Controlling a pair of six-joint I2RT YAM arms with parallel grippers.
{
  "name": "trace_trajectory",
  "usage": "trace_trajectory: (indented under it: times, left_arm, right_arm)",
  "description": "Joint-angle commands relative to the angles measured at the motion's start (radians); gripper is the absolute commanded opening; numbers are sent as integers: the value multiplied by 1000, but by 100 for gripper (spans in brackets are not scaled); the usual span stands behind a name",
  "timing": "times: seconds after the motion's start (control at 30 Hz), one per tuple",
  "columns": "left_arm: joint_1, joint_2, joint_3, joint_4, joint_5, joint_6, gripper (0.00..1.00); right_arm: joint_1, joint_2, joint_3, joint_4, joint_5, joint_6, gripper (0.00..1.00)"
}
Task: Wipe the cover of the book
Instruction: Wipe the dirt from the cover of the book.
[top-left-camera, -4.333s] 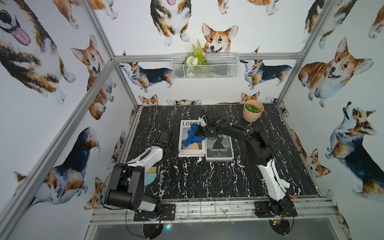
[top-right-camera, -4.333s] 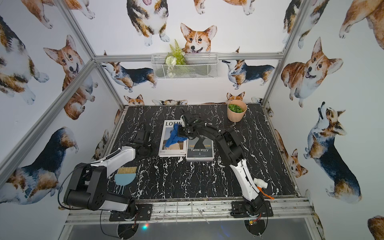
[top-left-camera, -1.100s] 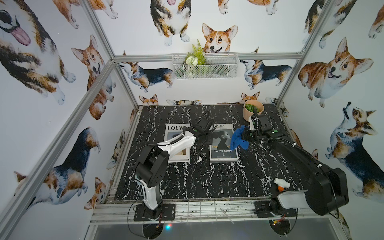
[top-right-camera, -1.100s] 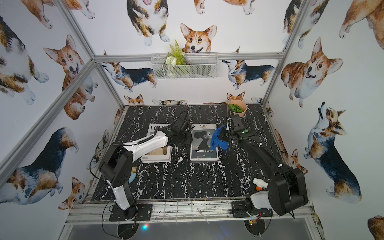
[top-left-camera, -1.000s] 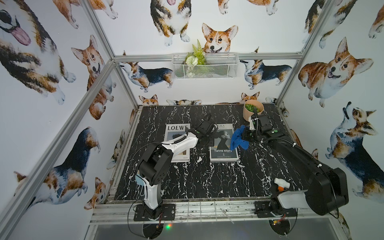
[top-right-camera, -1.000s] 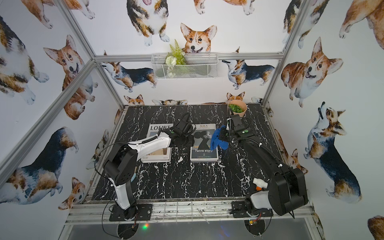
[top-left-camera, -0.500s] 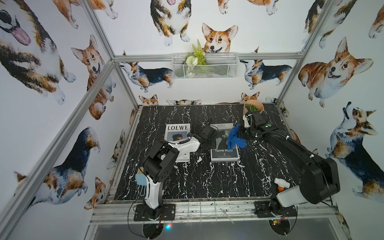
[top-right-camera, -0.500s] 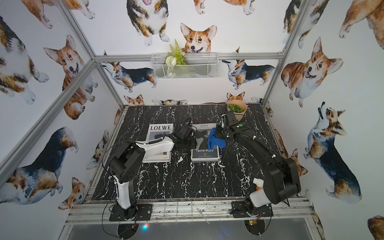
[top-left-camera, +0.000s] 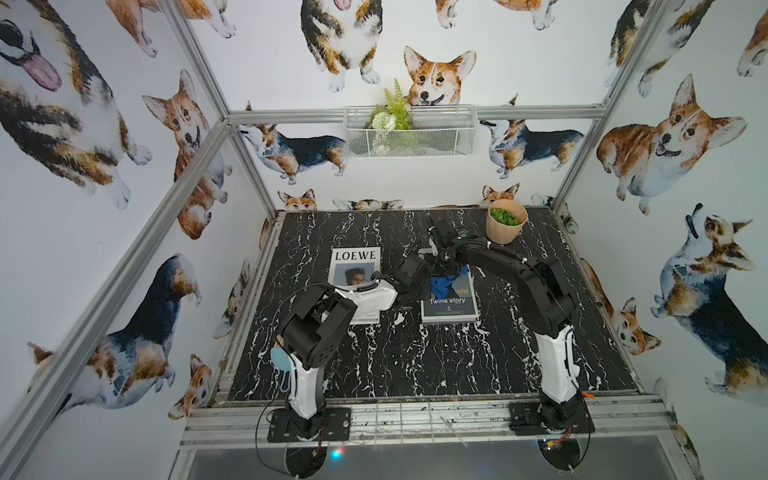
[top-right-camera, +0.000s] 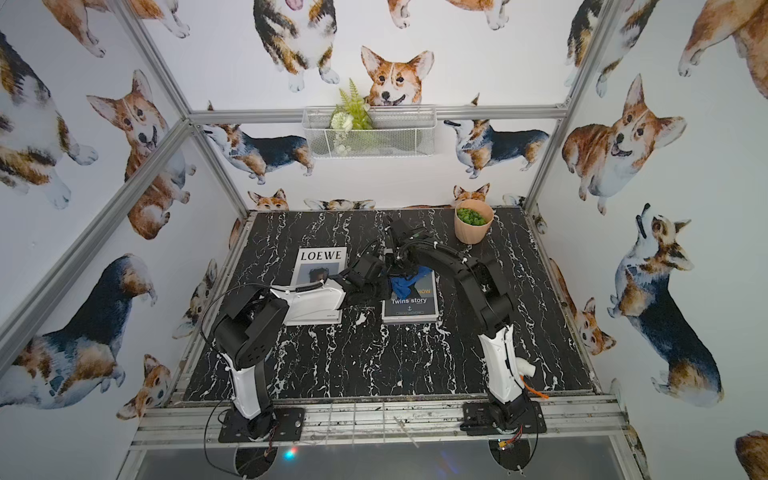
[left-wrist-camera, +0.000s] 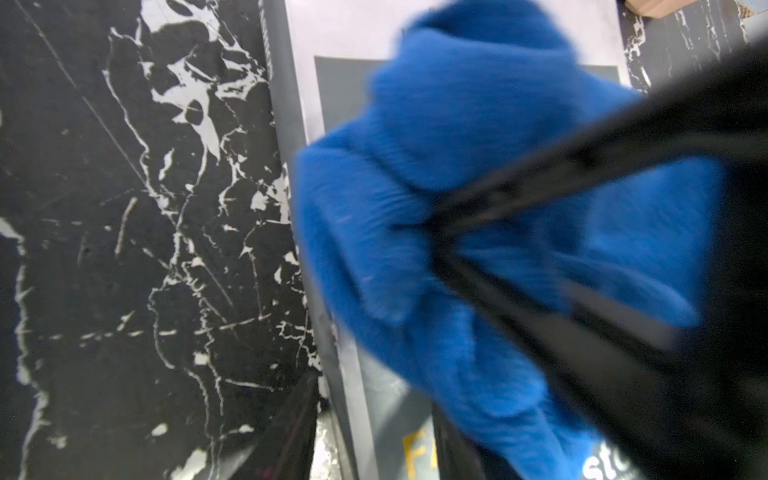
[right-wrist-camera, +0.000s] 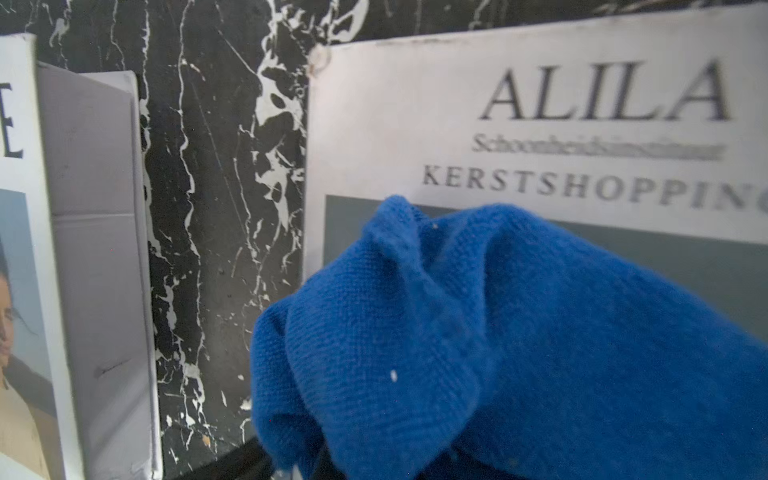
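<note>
Right wrist: blue cloth (right-wrist-camera: 498, 332) over book (right-wrist-camera: 415, 104)

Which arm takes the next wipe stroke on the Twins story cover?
Right. The right gripper holds the blue cloth on the Twins story book; the left gripper sits at the book's edge without cloth.

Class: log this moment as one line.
phase: wipe | right tool: shut on blue cloth atop Twins story book | left tool: at book's edge, grip unclear

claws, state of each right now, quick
left claw: at the book edge, cannot tell if open or closed
right claw: closed, holding the blue cloth
</note>
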Motion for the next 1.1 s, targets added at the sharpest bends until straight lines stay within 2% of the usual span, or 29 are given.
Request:
trace_trajectory:
  times: [0.0, 0.2, 0.3, 0.43, 0.6, 0.7, 0.9, 1.07]
  left_arm:
    - [0, 14, -24, -219, -38, -2, 46]
    - [2, 7, -41, -212, -41, -8, 45]
    - [2, 7, -41, -209, -37, -12, 46]
    - [2, 11, -34, -209, -37, -14, 46]
    - [1, 10, -32, -211, -39, -22, 45]
    - [0, 7, -32, -218, -41, -22, 45]
    - [1, -3, -32, -235, -48, -18, 45]
    - [1, -5, -29, -238, -51, -14, 45]
  right_arm:
    - [-27, 1, -35, -80, 70, 16, 0]
    - [-196, -108, -253, -21, 53, 8, 0]
    - [-231, -148, -309, -5, 44, -2, 0]
    - [-200, -168, -344, 27, -15, 22, 0]
    - [-44, -110, -296, 42, -38, 63, 0]
    - [6, -52, -243, 17, -14, 75, 0]
    - [-20, -77, -269, -29, 88, 48, 0]
    - [-136, -182, -408, 20, 60, 38, 0]
